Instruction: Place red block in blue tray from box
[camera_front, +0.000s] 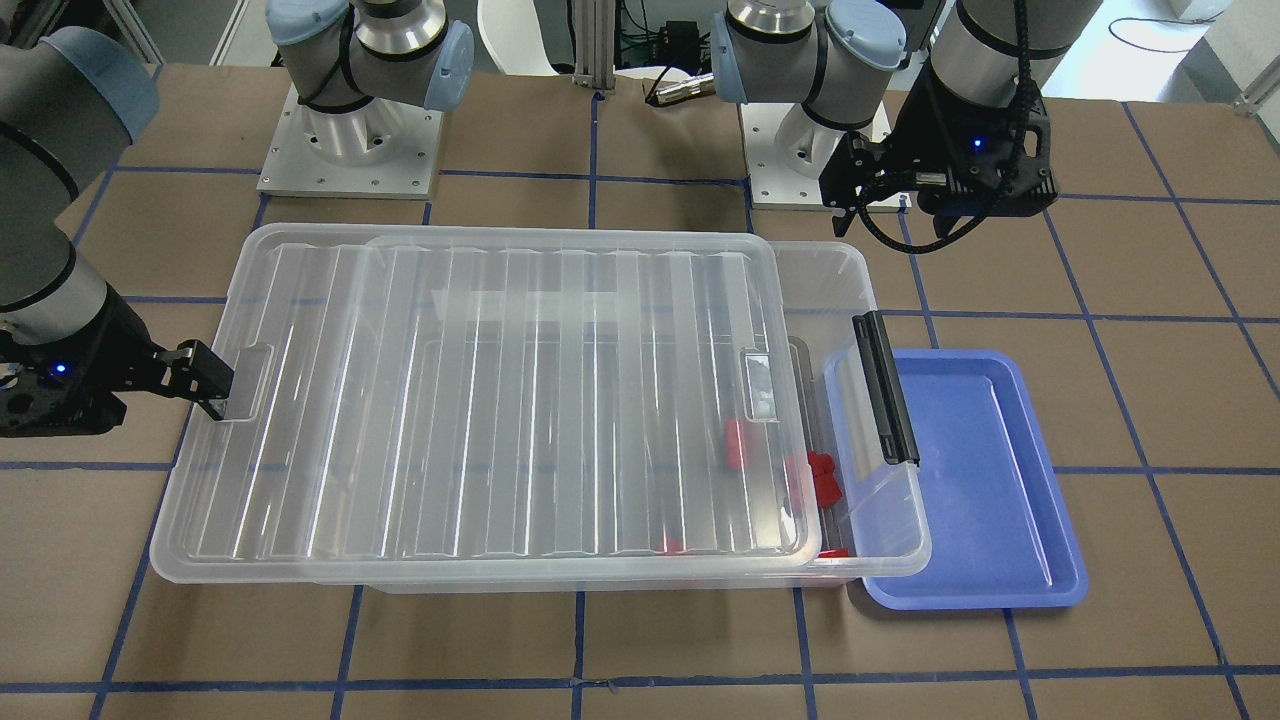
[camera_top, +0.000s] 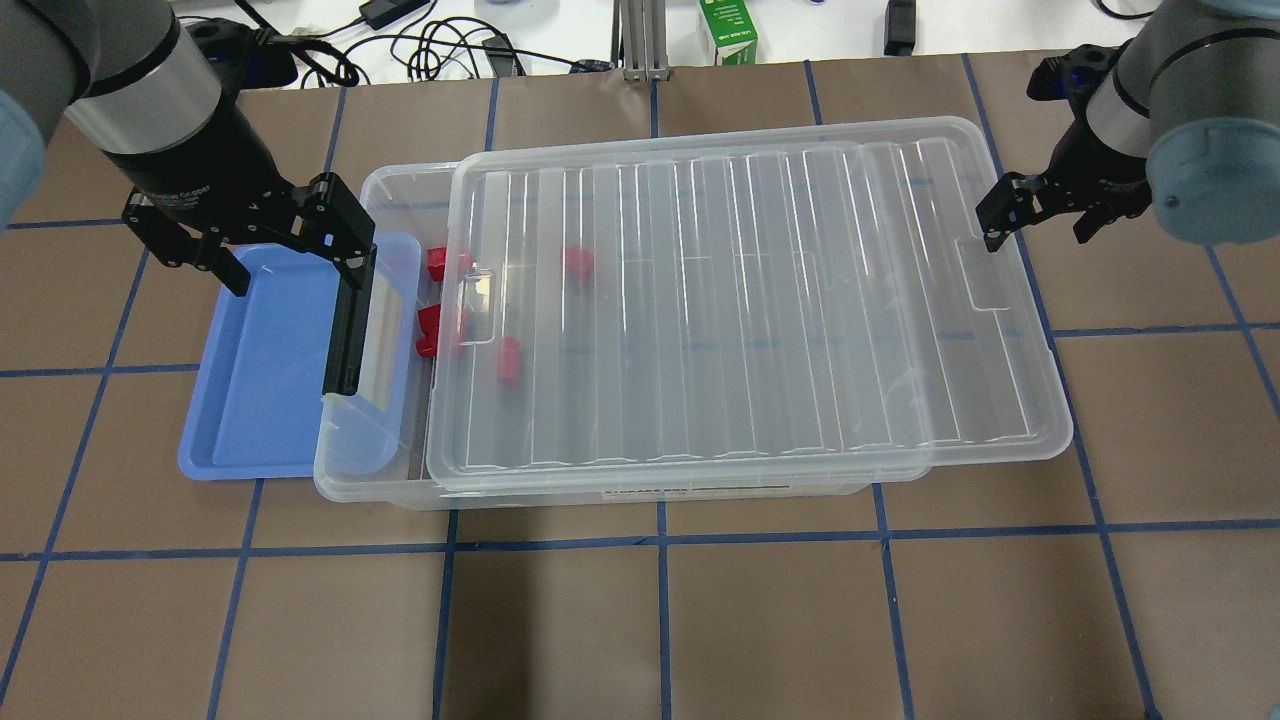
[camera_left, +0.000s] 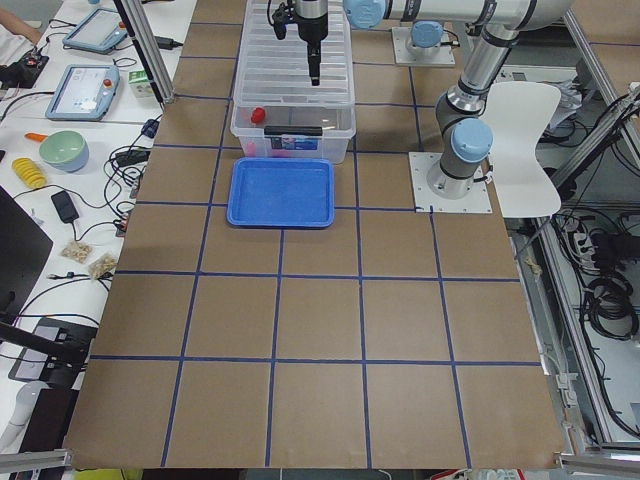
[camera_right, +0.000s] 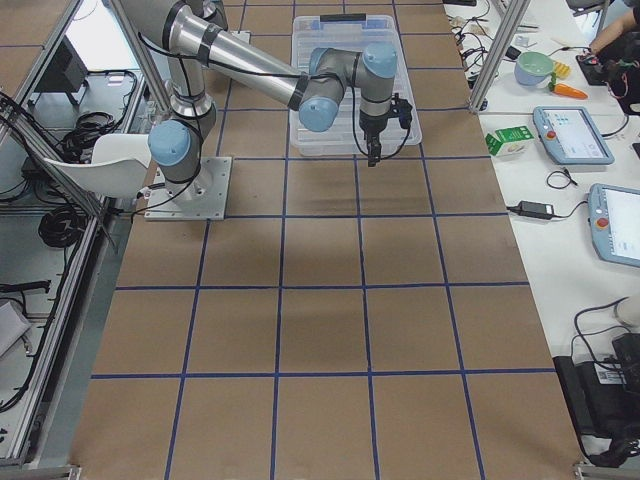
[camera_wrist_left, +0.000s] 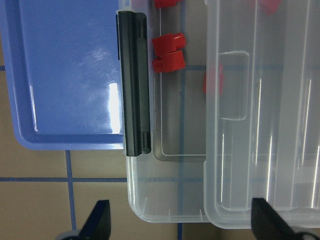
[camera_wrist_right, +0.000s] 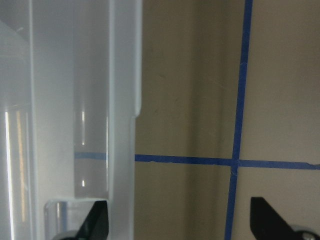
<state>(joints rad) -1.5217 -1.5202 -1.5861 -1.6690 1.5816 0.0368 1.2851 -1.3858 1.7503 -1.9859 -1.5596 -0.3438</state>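
The clear box (camera_top: 372, 470) has its ribbed lid (camera_top: 740, 300) slid toward my right, which uncovers a strip at its latch end (camera_top: 345, 330). Several red pieces lie inside. A small red block (camera_top: 437, 262) (camera_wrist_left: 165, 2) lies in the open strip. A chunky double one (camera_top: 432, 335) (camera_wrist_left: 168, 52) lies beside it, and others sit under the lid. The blue tray (camera_top: 260, 380) (camera_front: 985, 470) is empty, with one edge tucked under the box's latch end. My left gripper (camera_top: 290, 250) (camera_wrist_left: 182, 225) is open and empty above the tray and latch end. My right gripper (camera_top: 1045, 215) (camera_wrist_right: 180, 222) is open at the lid's far end.
The brown table (camera_top: 660, 620) is marked with blue tape lines. Both arm bases (camera_front: 350, 140) stand behind the box. Cables and a green carton (camera_top: 728, 30) lie beyond the table's far edge. Side tables hold tablets and bowls (camera_left: 62, 150).
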